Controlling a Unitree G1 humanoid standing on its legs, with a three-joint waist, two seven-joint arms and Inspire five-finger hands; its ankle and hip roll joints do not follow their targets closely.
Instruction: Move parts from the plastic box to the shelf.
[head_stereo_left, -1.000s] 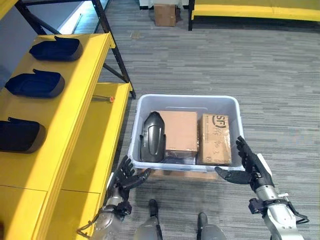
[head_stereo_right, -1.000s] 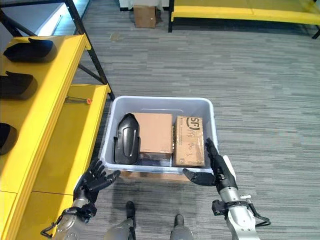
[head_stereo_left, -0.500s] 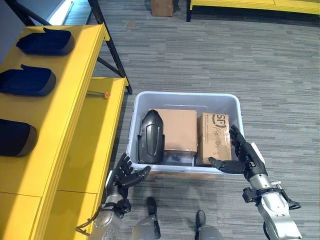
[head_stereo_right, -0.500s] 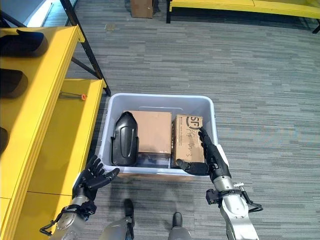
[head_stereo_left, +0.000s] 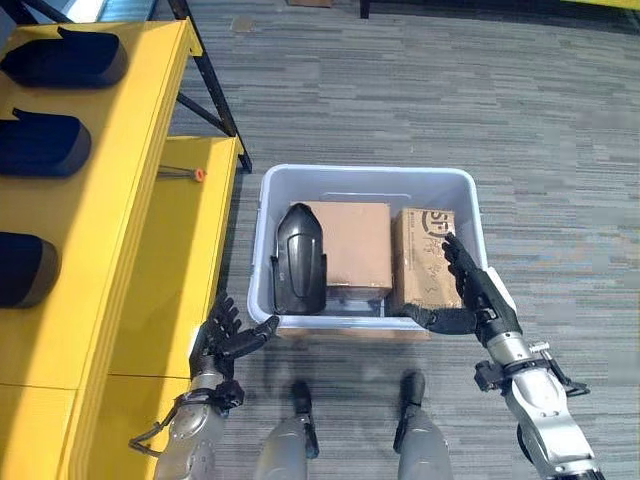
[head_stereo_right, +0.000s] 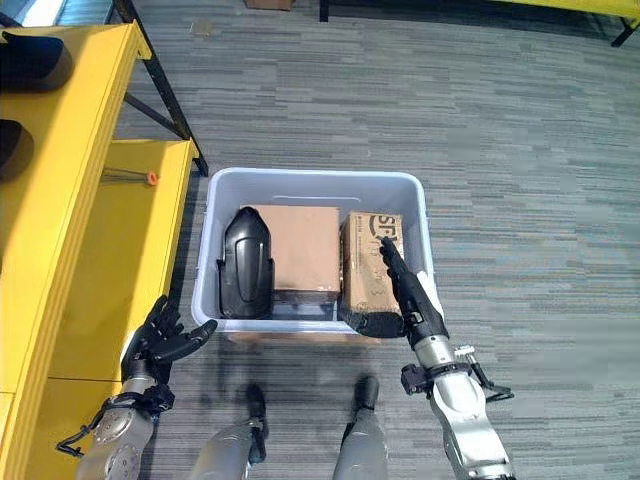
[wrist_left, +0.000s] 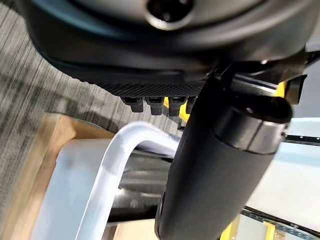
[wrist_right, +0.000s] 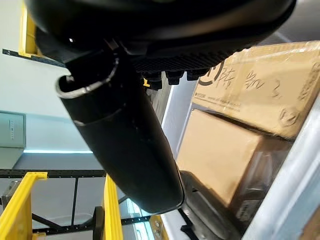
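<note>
Right hand: my right hand (head_stereo_left: 478, 298) has come in over the near right corner of the plastic box (head_stereo_left: 366, 180), fingers straight and spread, thumb reaching along the near rim; a second ago it hung outside that corner.
Left hand: my left hand (head_stereo_left: 222, 338) stays low by the box's near left corner, fingers relaxed and apart, holding nothing, just short of the wall.
Part: the black moulded part (head_stereo_left: 298, 258) lies in the left side of the box, untouched, beside a plain cardboard box (head_stereo_left: 353, 248).
Printed carton: the printed carton (head_stereo_left: 426, 258) sits right under my right fingers.
Shelf: the yellow shelf (head_stereo_left: 120, 200) to my left already carries three dark parts (head_stereo_left: 40, 156).
Meaning: I judge my left hand is getting ready to pick the black part; nothing is lifted yet.
</note>
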